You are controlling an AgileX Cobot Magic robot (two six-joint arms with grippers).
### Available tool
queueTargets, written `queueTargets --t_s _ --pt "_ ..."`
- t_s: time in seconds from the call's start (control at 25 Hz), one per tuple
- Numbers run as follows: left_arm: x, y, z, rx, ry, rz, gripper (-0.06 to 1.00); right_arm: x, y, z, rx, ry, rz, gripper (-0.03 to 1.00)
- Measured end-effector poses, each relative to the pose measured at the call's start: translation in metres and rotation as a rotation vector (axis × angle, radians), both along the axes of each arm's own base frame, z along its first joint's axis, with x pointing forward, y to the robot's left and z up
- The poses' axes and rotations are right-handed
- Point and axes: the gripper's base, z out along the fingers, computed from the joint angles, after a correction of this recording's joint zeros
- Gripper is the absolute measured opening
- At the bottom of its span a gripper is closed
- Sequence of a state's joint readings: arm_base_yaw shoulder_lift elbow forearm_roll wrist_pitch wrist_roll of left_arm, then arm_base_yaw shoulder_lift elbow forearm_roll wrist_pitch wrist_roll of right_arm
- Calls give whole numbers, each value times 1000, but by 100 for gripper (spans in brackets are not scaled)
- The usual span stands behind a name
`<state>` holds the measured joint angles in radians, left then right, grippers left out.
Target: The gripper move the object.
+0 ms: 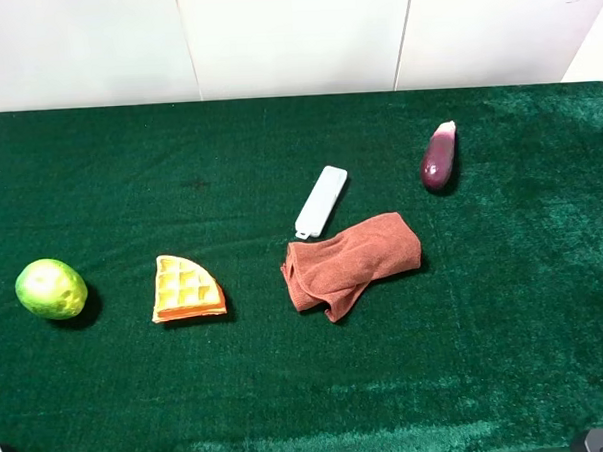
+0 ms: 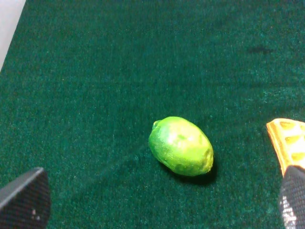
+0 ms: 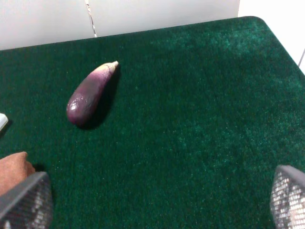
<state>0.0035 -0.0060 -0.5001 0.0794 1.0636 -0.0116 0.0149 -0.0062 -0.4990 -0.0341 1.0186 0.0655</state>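
Pale bar (image 1: 321, 200) lying flat mid-desk, a little toward the far edge, slanted, its near end just beside the far edge of the crumpled brown cloth (image 1: 351, 263) but apart from it. Only a sliver of that bar (image 3: 2, 121) showing in the right wrist view, right at the picture's border. Purple eggplant (image 1: 439, 158) off toward the far right corner, well apart from the bar, open green felt (image 1: 128, 153) between them. Wide bare felt along the far edge, and more along the near edge.

Toward the left edge: green lime-like fruit (image 1: 50, 288), near the edge. Waffle wedge (image 1: 186, 288) between the fruit and the cloth, touching neither.

Left gripper (image 2: 157, 200) well above the felt, fingers (image 2: 26, 200) spread wide apart, holding nothing, fruit (image 2: 181, 145) out ahead of them, waffle corner (image 2: 288, 140) beside one fingertip. Right gripper (image 3: 157, 200) likewise wide apart, nothing between its fingers (image 3: 28, 202), eggplant (image 3: 90, 95) ahead, cloth corner (image 3: 14, 169) next to one finger. Right corner of the desk rounded, white wall behind.
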Motion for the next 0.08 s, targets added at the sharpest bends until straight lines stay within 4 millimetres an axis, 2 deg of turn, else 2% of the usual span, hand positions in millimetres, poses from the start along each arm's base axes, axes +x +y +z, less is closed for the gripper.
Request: queueTargets --t_s 0.08 --pt "0 0 0 0 0 0 97 0 0 0 0 0 0 70"
